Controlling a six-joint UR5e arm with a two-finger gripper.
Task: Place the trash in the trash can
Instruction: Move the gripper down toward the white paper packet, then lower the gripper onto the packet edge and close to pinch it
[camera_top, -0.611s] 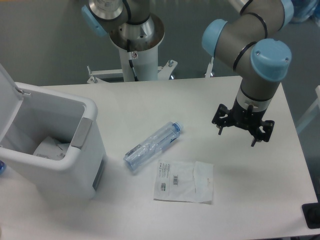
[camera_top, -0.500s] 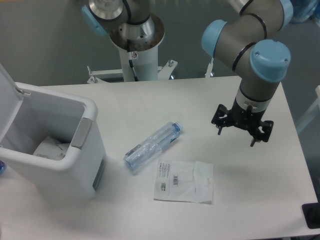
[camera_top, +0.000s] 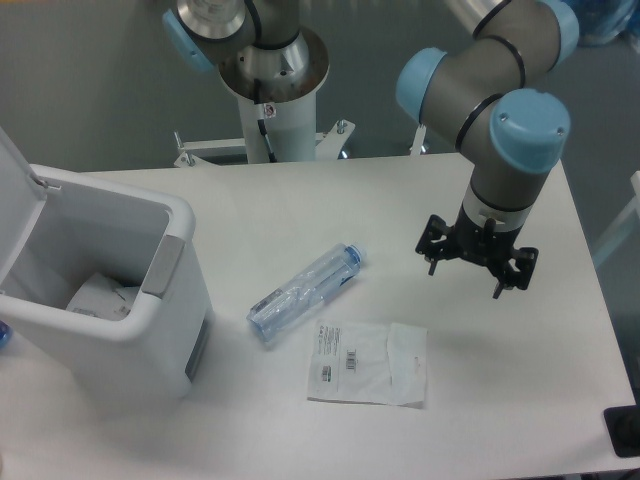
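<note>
A crushed clear plastic bottle (camera_top: 303, 290) with a bluish cap lies on the white table (camera_top: 260, 210) at the centre, cap toward the upper right. A flat white packet (camera_top: 368, 362) with a barcode label lies just below it. The white trash can (camera_top: 150, 320) stands at the left with its lid open; some white waste lies inside. My gripper (camera_top: 463, 281) hangs over the table to the right of the bottle, above and right of the packet. Its fingers are spread apart and hold nothing.
The arm's base column (camera_top: 270, 90) stands behind the table's far edge. A dark object (camera_top: 625, 430) sits at the table's right front corner. A blue object (camera_top: 4, 336) shows at the left edge beside the can.
My gripper and the arm's wrist have moved slightly to the left, toward the bottle. The bottle, packet and trash can have not moved.
</note>
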